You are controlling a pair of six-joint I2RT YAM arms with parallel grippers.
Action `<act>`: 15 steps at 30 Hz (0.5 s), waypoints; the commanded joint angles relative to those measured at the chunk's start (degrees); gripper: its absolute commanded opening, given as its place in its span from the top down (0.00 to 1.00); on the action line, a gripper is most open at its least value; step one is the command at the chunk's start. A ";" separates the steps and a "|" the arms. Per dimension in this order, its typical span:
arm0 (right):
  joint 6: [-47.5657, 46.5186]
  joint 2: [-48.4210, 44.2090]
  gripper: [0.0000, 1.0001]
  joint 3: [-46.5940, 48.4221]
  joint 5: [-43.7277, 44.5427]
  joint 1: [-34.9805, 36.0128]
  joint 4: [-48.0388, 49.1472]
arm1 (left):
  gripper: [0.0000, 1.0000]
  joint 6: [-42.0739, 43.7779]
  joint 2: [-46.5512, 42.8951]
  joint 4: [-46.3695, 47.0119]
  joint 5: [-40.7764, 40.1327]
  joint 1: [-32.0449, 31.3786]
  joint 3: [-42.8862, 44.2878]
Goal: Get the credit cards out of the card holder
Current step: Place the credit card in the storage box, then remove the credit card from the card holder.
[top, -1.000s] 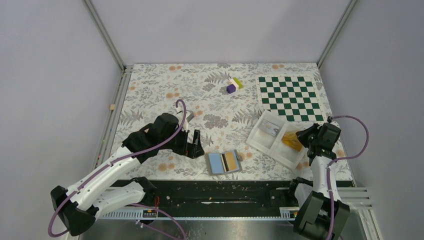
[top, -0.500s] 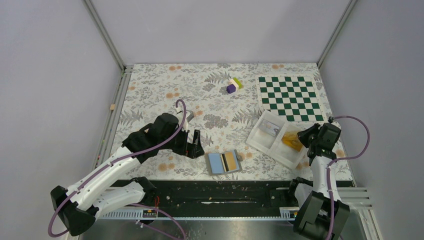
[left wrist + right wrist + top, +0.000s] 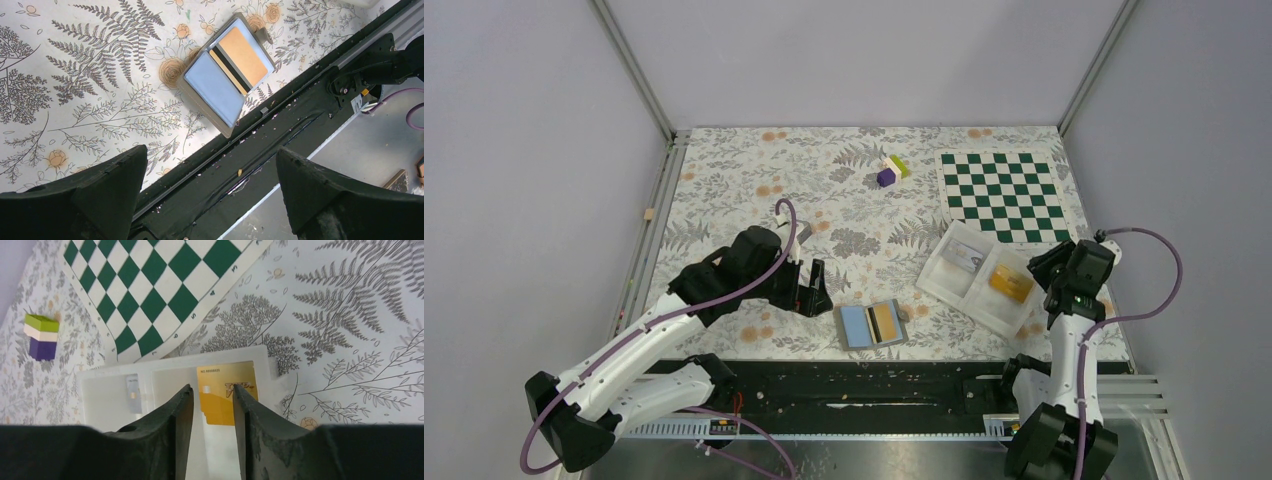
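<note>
Striped card [image 3: 241, 54]: thin, stiff, light, slick. I judged it best pinched by its exposed edge & slid out. It sat in the holder [image 3: 212, 82], open on table [image 3: 724, 180] nr front edge, at 12 o'clock of my left pincer [image 3: 209, 155], which was wide & empty. Right pincer [image 3: 212, 390] was narrow, gripping nothing, over yellow card [image 3: 220, 380] in tray [image 3: 105, 400].

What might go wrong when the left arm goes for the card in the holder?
The card holder lies right beside the black rail at the table's near edge; a nudge may push it off. The card lies flat, and the right fingers hover by the tray, so nothing pins the holder; it may lift too.
</note>
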 commanded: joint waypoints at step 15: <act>2.81 -4.84 0.62 9.61 -11.97 5.98 -10.69 | 0.01 0.09 -0.86 1.20 -2.66 -0.15 -0.14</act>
